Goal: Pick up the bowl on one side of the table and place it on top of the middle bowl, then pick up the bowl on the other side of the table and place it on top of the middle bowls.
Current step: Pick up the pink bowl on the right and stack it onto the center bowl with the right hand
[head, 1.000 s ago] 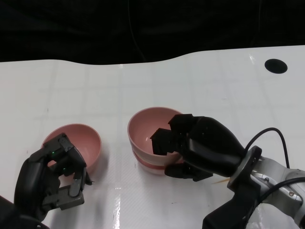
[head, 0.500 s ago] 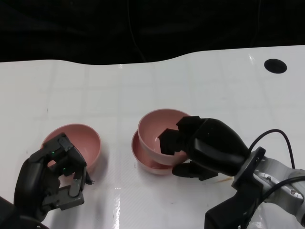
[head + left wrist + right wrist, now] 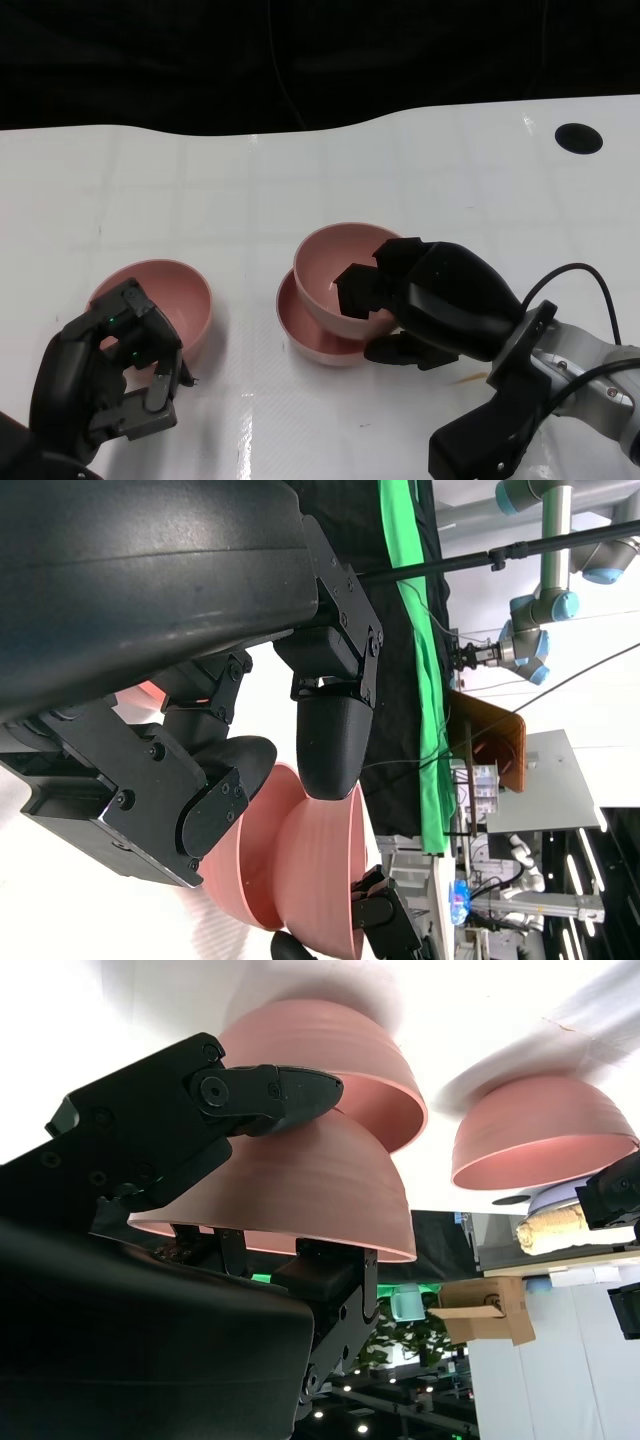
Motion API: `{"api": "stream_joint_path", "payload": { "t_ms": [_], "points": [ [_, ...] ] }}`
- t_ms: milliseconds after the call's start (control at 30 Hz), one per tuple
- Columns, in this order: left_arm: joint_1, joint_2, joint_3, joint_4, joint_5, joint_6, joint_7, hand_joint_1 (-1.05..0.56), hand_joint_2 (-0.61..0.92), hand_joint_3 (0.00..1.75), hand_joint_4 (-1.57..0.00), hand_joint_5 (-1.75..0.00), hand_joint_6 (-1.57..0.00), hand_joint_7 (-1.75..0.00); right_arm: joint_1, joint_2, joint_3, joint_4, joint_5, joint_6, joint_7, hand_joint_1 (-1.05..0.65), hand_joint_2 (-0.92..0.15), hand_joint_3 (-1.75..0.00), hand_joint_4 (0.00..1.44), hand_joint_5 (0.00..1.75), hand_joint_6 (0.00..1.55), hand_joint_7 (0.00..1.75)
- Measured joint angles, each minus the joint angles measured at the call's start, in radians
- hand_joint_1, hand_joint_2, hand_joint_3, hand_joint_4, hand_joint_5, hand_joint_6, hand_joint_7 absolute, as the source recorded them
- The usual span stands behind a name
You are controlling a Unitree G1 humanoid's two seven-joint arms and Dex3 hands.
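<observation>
Head view: smooth rounded pink bowls (image 3: 340,270)

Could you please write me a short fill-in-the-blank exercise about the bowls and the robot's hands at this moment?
1. The right hand grips the upper pink bowl by its ____.
2. That bowl sits tilted inside the ____ bowl.
3. The left bowl stands just beyond the ____ hand.
4. All three bowls are ____ in colour.

Missing words: rim; middle; left; pink
</observation>
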Motion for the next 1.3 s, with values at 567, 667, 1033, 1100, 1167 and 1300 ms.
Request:
{"api": "stream_joint_path", "payload": {
  "t_ms": [567, 667, 1033, 1100, 1167, 1300],
  "points": [
    [0.0, 0.0, 0.0, 0.0, 0.004, 0.0, 0.0, 0.03, 0.57, 1.28, -0.73, -1.75, -0.65, -1.66, -0.023, 0.019, 0.038, 0.045, -0.032, 0.003, -0.047, -0.15, -0.82, -0.41, 0.77, 1.75, 0.52, 1.75],
    [0.0, 0.0, 0.0, 0.0, 0.004, 0.0, 0.0, 0.03, 0.57, 1.28, -0.73, -1.75, -0.65, -1.66, -0.03, 0.022, 0.045, 0.055, -0.032, 0.004, -0.051, -0.14, -0.83, -0.41, 0.77, 1.75, 0.52, 1.75],
    [0.0, 0.0, 0.0, 0.0, 0.002, -0.001, 0.0, 0.05, 0.58, 1.27, -0.73, -1.75, -0.63, -1.68, -0.038, 0.035, 0.063, 0.092, -0.036, -0.001, -0.064, -0.13, -0.83, -0.38, 0.78, 1.75, 0.53, 1.75],
    [0.0, 0.0, 0.0, 0.0, 0.0, -0.001, 0.0, 0.05, 0.58, 1.27, -0.73, -1.75, -0.63, -1.68, -0.039, 0.035, 0.068, 0.092, -0.037, -0.001, -0.067, -0.13, -0.83, -0.37, 0.78, 1.75, 0.53, 1.75],
    [0.0, 0.0, 0.0, 0.0, 0.0, -0.001, 0.0, 0.04, 0.58, 1.27, -0.73, -1.75, -0.63, -1.68, -0.04, 0.035, 0.071, 0.093, -0.037, -0.001, -0.07, -0.13, -0.83, -0.37, 0.78, 1.75, 0.53, 1.75],
    [0.0, 0.0, -0.001, 0.0, 0.001, -0.001, 0.0, 0.04, 0.58, 1.27, -0.73, -1.75, -0.64, -1.68, -0.043, 0.036, 0.085, 0.098, -0.045, 0.001, -0.091, -0.14, -0.83, -0.37, 0.79, 1.75, 0.54, 1.75]
  ]
}}
